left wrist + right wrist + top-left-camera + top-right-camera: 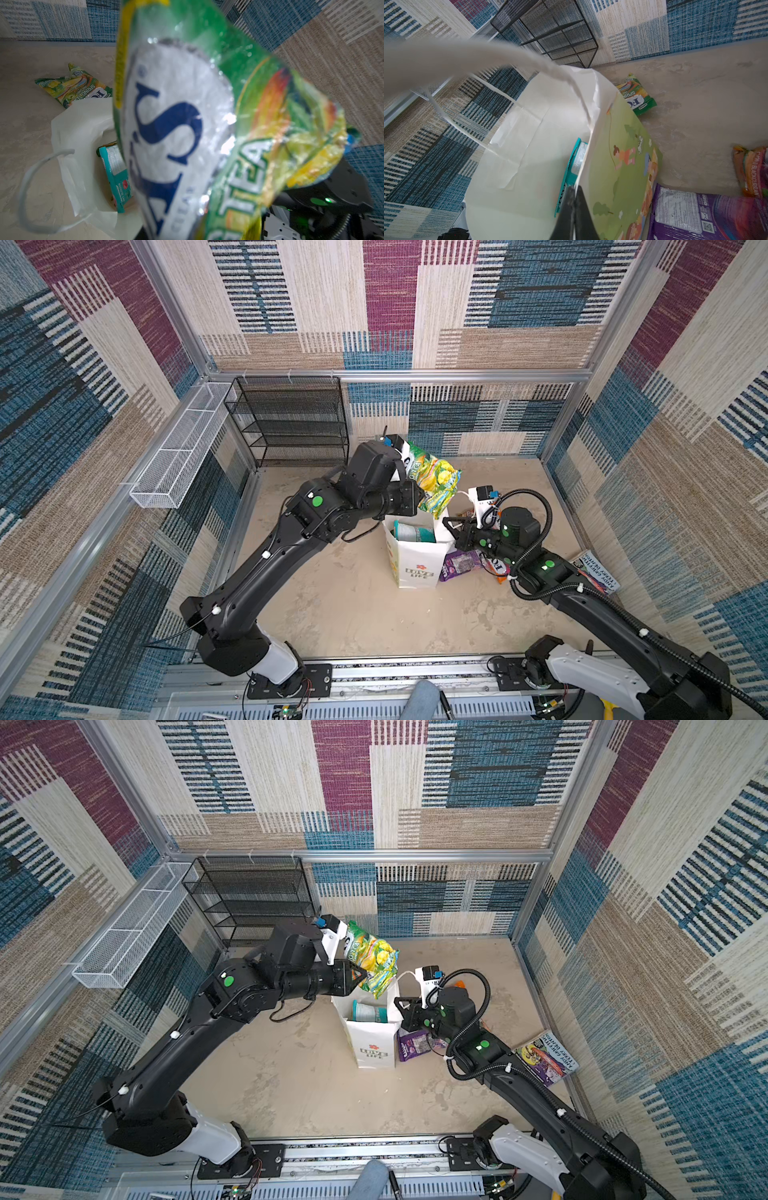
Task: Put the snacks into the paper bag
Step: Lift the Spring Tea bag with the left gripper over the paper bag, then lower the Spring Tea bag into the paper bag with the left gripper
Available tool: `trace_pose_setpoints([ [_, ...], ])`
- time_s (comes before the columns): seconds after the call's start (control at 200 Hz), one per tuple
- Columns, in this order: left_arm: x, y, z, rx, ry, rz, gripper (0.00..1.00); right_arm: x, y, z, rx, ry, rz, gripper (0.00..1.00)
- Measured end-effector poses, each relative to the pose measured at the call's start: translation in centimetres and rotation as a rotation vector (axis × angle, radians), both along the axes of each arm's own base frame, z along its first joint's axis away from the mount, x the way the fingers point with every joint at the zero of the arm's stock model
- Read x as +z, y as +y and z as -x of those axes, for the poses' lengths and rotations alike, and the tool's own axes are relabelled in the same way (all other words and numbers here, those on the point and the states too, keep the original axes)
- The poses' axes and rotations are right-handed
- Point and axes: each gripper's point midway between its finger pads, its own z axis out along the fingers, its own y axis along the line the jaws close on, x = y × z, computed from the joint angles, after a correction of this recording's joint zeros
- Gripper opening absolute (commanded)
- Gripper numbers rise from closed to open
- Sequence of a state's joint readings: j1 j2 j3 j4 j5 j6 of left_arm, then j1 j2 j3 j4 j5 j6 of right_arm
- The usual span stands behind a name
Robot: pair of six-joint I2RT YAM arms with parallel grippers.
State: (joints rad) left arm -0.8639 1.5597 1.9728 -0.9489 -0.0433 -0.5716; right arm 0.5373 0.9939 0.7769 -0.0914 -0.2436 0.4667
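Above the paper bag (415, 568) mouth, my left fingers (356, 974) grip a green-yellow snack packet (438, 479) while right fingers (581, 212) pinch the rim open; drop step, so next I'd lower it in beside the teal packet (415, 533) and release.

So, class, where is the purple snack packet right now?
In a top view the purple packet lies on the floor right of centre, beside the paper bag's right side, near the right gripper.
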Motion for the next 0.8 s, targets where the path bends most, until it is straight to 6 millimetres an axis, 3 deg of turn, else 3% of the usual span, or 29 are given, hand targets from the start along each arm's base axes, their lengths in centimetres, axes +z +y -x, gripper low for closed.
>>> trace_pose_setpoints([
  [0.351, -7.8, -1.3, -0.6, 0.001, 0.125, -0.196, 0.0, 0.0, 0.0, 0.0, 0.0, 0.0, 0.0, 0.01],
  [0.796, -12.2, -0.4, -2.3, 0.074, 0.174, -0.384, 0.0, -0.1, -0.1, -0.1, -0.007, 0.002, 0.003, 0.01],
])
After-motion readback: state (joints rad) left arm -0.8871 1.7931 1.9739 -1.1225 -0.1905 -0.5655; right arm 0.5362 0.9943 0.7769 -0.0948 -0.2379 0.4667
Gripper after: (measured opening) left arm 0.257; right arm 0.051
